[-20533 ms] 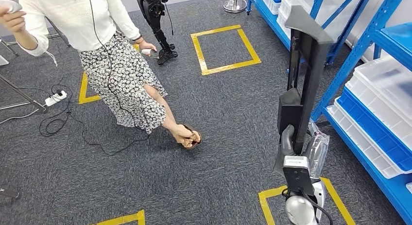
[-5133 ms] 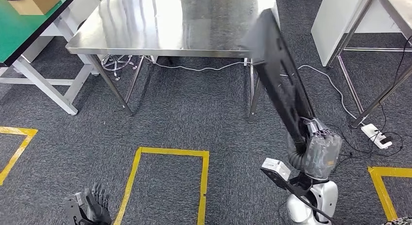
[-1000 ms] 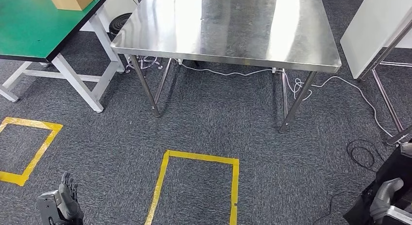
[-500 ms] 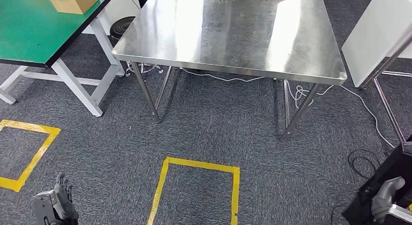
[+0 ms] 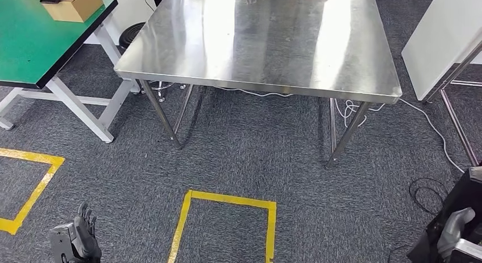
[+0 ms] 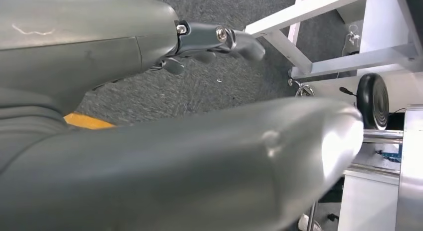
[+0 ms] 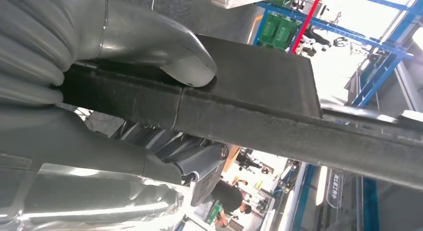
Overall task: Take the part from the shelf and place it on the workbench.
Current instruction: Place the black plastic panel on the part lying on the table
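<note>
The right hand (image 7: 124,116) has its fingers (image 7: 164,51) clamped on the black part (image 7: 259,91), low at the robot's right side. The left hand (image 5: 79,240) hangs with fingers apart, holding nothing. Ahead stands the steel surface (image 5: 256,41).

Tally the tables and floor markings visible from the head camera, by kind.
Steel table: 1
Green table: 1
White table: 1
Yellow tape squares: 2
Total: 5
</note>
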Motion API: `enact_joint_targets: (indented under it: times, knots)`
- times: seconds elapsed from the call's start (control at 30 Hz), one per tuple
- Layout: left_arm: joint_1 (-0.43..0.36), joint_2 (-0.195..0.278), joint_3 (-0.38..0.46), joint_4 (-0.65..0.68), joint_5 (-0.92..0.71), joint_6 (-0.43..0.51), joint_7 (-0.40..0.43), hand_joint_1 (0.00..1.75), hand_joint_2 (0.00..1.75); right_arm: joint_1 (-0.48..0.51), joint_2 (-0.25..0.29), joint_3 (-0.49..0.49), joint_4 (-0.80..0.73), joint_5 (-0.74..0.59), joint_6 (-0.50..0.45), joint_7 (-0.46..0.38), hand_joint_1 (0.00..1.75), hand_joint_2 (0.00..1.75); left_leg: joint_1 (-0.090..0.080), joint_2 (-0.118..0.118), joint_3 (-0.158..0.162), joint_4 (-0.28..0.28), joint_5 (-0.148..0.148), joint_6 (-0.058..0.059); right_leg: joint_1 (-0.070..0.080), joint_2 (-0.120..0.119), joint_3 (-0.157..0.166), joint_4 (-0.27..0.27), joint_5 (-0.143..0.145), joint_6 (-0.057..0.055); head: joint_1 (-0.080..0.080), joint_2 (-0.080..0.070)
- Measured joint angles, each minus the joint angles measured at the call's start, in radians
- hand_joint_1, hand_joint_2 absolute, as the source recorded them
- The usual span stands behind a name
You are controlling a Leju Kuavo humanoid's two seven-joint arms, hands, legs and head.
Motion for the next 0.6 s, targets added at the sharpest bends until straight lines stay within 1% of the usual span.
enact_joint_targets:
  times: [0.03, 0.07, 0.1, 0.13, 0.17, 0.2, 0.23, 0.27, 0.3, 0.33, 0.37, 0.4, 0.43, 0.47, 0.5, 0.53, 0.57, 0.6]
  knots:
    - [0.000, 0.000, 0.000, 0.000, 0.001, -0.001, 0.000, 0.00, 0.00, 0.001, 0.000, 0.000, 0.000, 0.001, 0.000, 0.000, 1.75, 1.75, 0.000, 0.000, -0.047, 0.060, -0.019, -0.001, 0.004, 0.002, 0.005, 0.000, -0.007, -0.001, 0.000, 0.000]
    - [0.001, -0.001, 0.000, 0.000, 0.002, -0.002, 0.000, 0.00, 0.00, 0.001, 0.000, 0.000, 0.000, 0.001, 0.000, 0.000, 1.75, 1.75, -0.002, 0.000, -0.082, 0.093, -0.024, 0.002, 0.009, 0.003, 0.013, 0.000, -0.014, -0.001, -0.001, 0.000]
    - [0.002, -0.001, 0.000, 0.000, 0.002, -0.002, 0.000, 0.00, 0.00, 0.002, 0.000, 0.000, 0.000, 0.001, 0.000, 0.000, 1.75, 1.75, -0.005, 0.000, -0.099, 0.091, -0.006, 0.013, 0.016, 0.005, 0.023, -0.001, -0.021, -0.002, -0.001, 0.000]
    - [0.002, -0.001, 0.001, 0.000, 0.002, -0.002, 0.000, 0.00, 0.00, 0.002, 0.000, 0.000, -0.001, 0.001, 0.000, 0.000, 1.75, 1.75, -0.011, 0.000, -0.099, 0.053, 0.032, 0.030, 0.026, 0.006, 0.036, -0.002, -0.030, -0.003, -0.001, 0.000]
    - [0.002, 0.000, 0.001, 0.000, 0.002, -0.003, 0.000, 0.00, 0.00, 0.002, 0.000, 0.000, -0.002, 0.001, 0.000, 0.000, 1.75, 1.75, -0.023, -0.001, -0.085, -0.008, 0.085, 0.058, 0.032, 0.007, 0.049, -0.005, -0.038, -0.006, -0.001, 0.000]
    - [0.002, 0.003, 0.002, -0.001, 0.002, -0.003, 0.000, 0.00, 0.00, 0.002, 0.001, 0.000, -0.001, 0.001, 0.000, 0.000, 1.75, 1.75, -0.041, -0.002, -0.067, -0.072, 0.134, 0.096, 0.038, 0.007, 0.061, -0.010, -0.046, -0.008, 0.004, 0.000]
    - [0.002, 0.006, 0.004, -0.003, 0.002, -0.003, 0.000, 0.00, 0.00, 0.001, 0.001, 0.000, 0.000, 0.001, 0.000, 0.000, 1.75, 1.75, -0.054, -0.002, -0.050, -0.125, 0.167, 0.127, 0.039, 0.009, 0.069, -0.018, -0.053, -0.010, 0.011, 0.000]
    - [0.001, 0.010, 0.005, -0.005, 0.002, -0.004, 0.000, 0.00, 0.00, 0.001, 0.001, 0.000, 0.000, 0.001, 0.000, 0.000, 1.75, 1.75, -0.070, -0.002, -0.034, -0.164, 0.185, 0.149, 0.034, 0.009, 0.075, -0.033, -0.055, -0.007, 0.015, 0.000]
    - [0.000, 0.015, 0.007, -0.008, 0.003, -0.003, -0.001, 0.00, 0.00, 0.002, 0.002, 0.000, 0.002, 0.001, 0.000, 0.001, 1.75, 1.75, -0.080, -0.003, -0.017, -0.194, 0.188, 0.162, 0.031, 0.007, 0.083, -0.040, -0.050, 0.000, 0.020, 0.000]
    - [0.000, 0.016, 0.009, -0.009, 0.003, -0.003, -0.001, 0.00, 0.00, 0.003, 0.001, 0.000, 0.001, 0.000, -0.001, 0.001, 1.75, 1.75, -0.085, -0.004, 0.008, -0.224, 0.188, 0.165, 0.027, 0.003, 0.096, -0.051, -0.041, 0.009, 0.018, 0.000]
    - [-0.001, 0.018, 0.011, -0.010, 0.003, -0.003, -0.002, 0.00, 0.00, 0.005, 0.001, 0.001, 0.001, 0.000, -0.001, 0.002, 1.75, 1.75, -0.089, -0.006, 0.041, -0.261, 0.194, 0.170, 0.025, -0.001, 0.110, -0.057, -0.035, 0.017, 0.014, 0.000]
    - [-0.002, 0.017, 0.013, -0.010, 0.003, -0.003, -0.002, 0.00, 0.00, 0.006, 0.001, 0.002, 0.002, 0.000, -0.001, 0.002, 1.75, 1.75, -0.088, -0.007, 0.074, -0.294, 0.202, 0.181, 0.027, -0.004, 0.117, -0.045, -0.031, 0.019, 0.011, 0.000]
    - [-0.004, 0.016, 0.014, -0.010, 0.003, -0.004, -0.001, 0.00, 0.00, 0.004, -0.001, 0.003, 0.001, 0.000, -0.001, 0.002, 1.75, 1.75, -0.083, -0.007, 0.100, -0.318, 0.207, 0.188, 0.029, -0.004, 0.109, -0.019, -0.036, 0.019, 0.008, 0.000]
    - [-0.006, 0.013, 0.015, -0.010, 0.003, -0.004, -0.001, 0.00, 0.00, 0.002, -0.004, 0.004, 0.001, 0.001, -0.001, 0.002, 1.75, 1.75, -0.076, -0.006, 0.116, -0.333, 0.209, 0.191, 0.030, -0.003, 0.081, 0.029, -0.050, 0.018, 0.007, 0.000]
    - [-0.007, 0.010, 0.015, -0.009, 0.003, -0.004, -0.001, 0.00, 0.00, 0.000, -0.006, 0.004, 0.001, 0.001, -0.001, 0.002, 1.75, 1.75, -0.071, -0.007, 0.123, -0.337, 0.204, 0.189, 0.029, -0.002, 0.040, 0.091, -0.068, 0.017, 0.006, 0.000]
    - [-0.007, 0.006, 0.015, -0.008, 0.003, -0.005, 0.000, 0.00, 0.00, 0.000, -0.008, 0.004, 0.001, 0.001, -0.001, 0.002, 1.75, 1.75, -0.064, -0.008, 0.126, -0.336, 0.198, 0.182, 0.025, -0.002, -0.007, 0.147, -0.089, 0.018, 0.007, 0.000]
    - [-0.006, 0.000, 0.015, -0.006, 0.003, -0.005, 0.000, 0.00, 0.00, 0.001, -0.010, 0.004, 0.001, 0.000, -0.001, 0.002, 1.75, 1.75, -0.057, -0.009, 0.130, -0.334, 0.189, 0.171, 0.019, -0.002, -0.046, 0.179, -0.101, 0.024, 0.007, 0.000]
    - [-0.004, -0.004, 0.015, -0.004, 0.003, -0.005, 0.001, 0.00, 0.00, 0.001, -0.010, 0.005, 0.001, 0.000, -0.001, 0.002, 1.75, 1.75, -0.048, -0.010, 0.134, -0.329, 0.179, 0.158, 0.010, -0.003, -0.068, 0.180, -0.094, 0.034, 0.007, 0.000]
